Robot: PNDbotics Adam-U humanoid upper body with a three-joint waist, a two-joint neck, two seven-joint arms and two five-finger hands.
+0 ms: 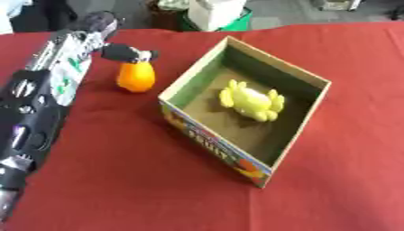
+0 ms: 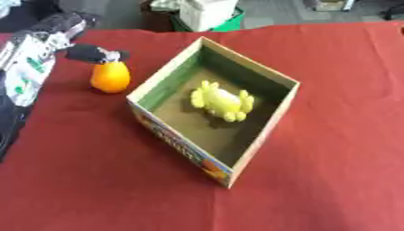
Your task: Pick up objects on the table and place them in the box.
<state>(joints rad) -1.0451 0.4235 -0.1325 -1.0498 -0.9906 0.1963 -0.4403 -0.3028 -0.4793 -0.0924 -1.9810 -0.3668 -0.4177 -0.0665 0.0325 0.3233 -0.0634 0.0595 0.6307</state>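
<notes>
Left hand: black with pale joints, at the end of a long silver-and-black arm entering from the left edge; its fingers are spread open over the top of the orange object, though blur leaves the exact contact uncertain. Orange object: smooth, glossy, rounded and pear-like, wider at the base, upright directly beneath the fingertips and resting on the cloth. Box: open-topped rectangular cardboard, plain brown floor, greenish inner walls, printed colourful lettering on the outer near face; it sits just beyond the fingers toward the robot's right, near the orange object but apart from it. Yellow object: soft-looking, lumpy, pale yellow with small rounded lobes at both ends, lying on the box floor, farther from the fingers than the near box wall. Table: covered by a matte red cloth with a fine woven look, flat under everything. Right hand: does not appear in either view.
</notes>
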